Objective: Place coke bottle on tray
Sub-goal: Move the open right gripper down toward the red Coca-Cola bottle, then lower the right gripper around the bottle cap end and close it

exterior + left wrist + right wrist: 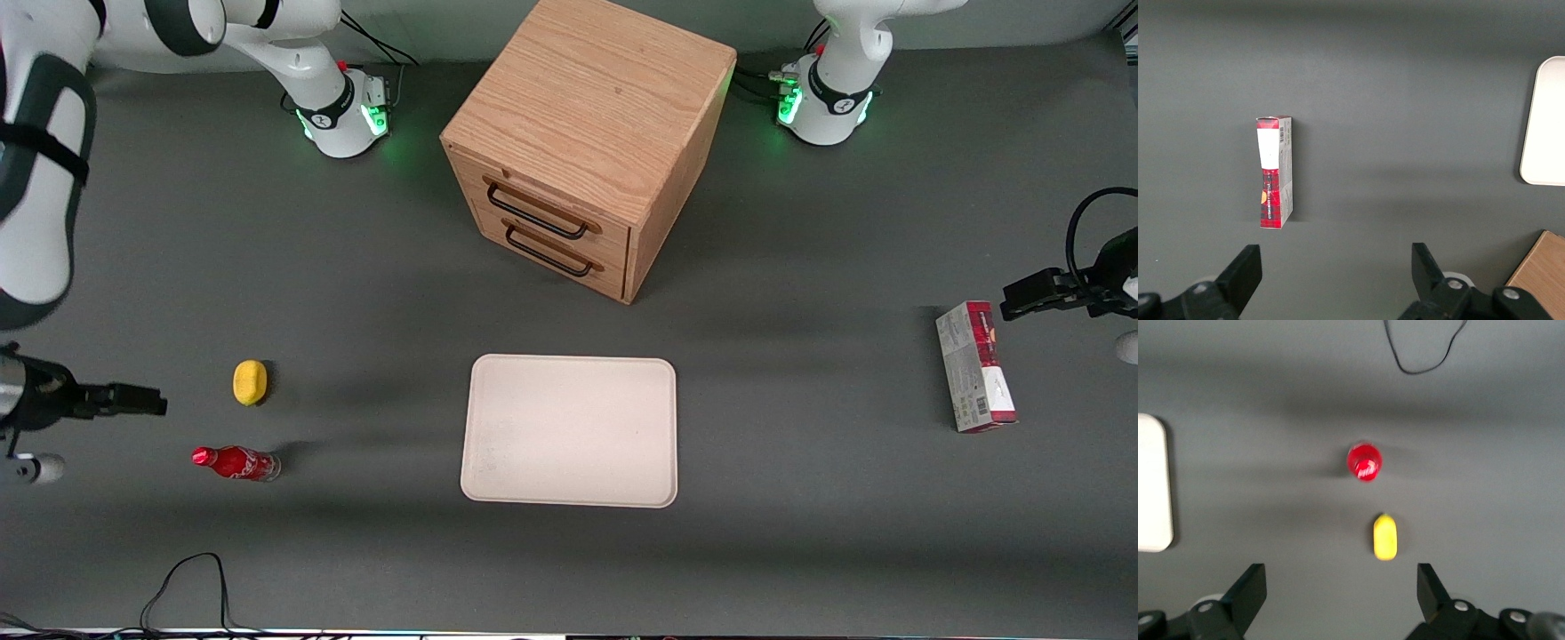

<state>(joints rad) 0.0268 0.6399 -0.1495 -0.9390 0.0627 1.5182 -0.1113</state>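
Front view | coke bottle (236, 463) standing on desk near lemon (250, 382) | tray (570, 431) mid-desk, bare | gripper (142, 399) high over working arm's end, jaws apart, holding nothing

We see a two-drawer wooden cabinet (587, 142) on the table (800, 533); in front, a yellow lemon (250, 382) lies toward the working arm's end, a red-and-white carton (975, 366) toward the parked arm's.

Layout: tray (569, 432) at mid-table, in front of the drawer cabinet (587, 142). Coke bottle (236, 463) stands toward the working arm's end, nearer the front camera than the lemon (250, 382) beside it. Gripper (124, 399), fingers spread, hangs near both. Carton (974, 366) lies toward the parked arm's end.
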